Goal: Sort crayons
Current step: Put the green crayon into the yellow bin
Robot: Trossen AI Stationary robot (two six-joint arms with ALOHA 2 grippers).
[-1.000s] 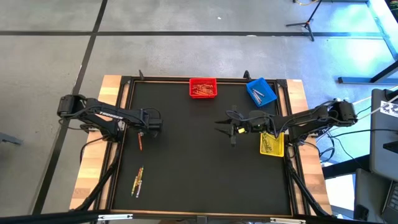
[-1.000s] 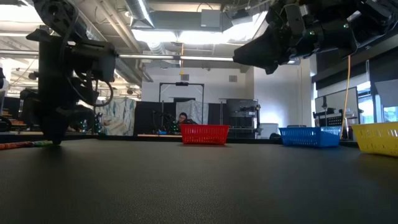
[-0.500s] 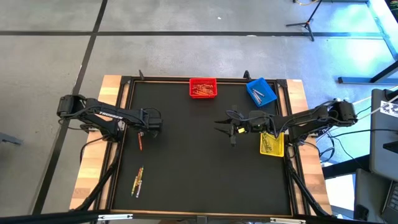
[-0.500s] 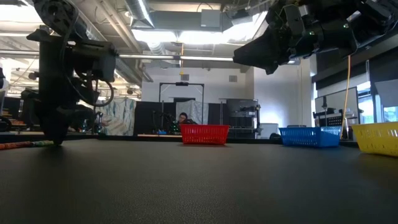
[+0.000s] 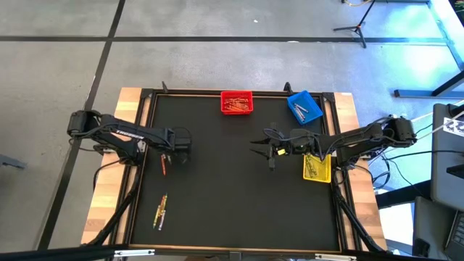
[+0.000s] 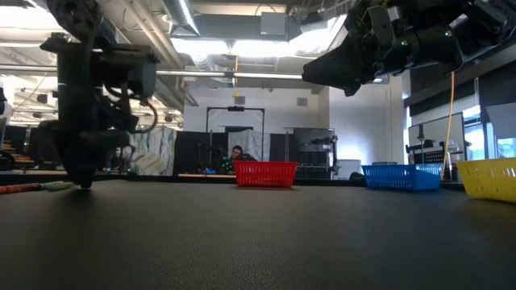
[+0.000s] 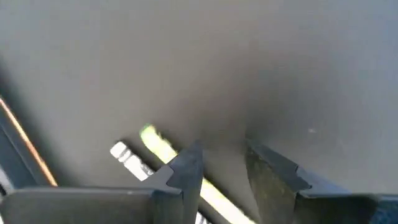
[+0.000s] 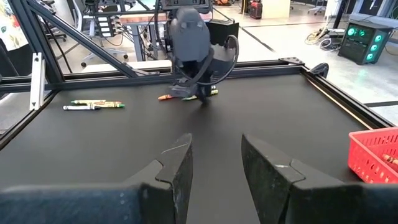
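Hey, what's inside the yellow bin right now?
The yellow bin holds a few thin crayons, seen from above. The right arm crosses over its upper edge and hides that part, so the full count stays unknown.

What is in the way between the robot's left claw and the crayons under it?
Nothing visible. The left gripper hangs low over the mat with open fingers, right beside the crayons, with only bare mat between them.

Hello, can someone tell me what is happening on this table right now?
A two-arm robot is sorting crayons into colored bins. The left gripper is down at the mat, open over a few loose crayons. The right gripper waits open above the middle. More crayons lie near the front left.
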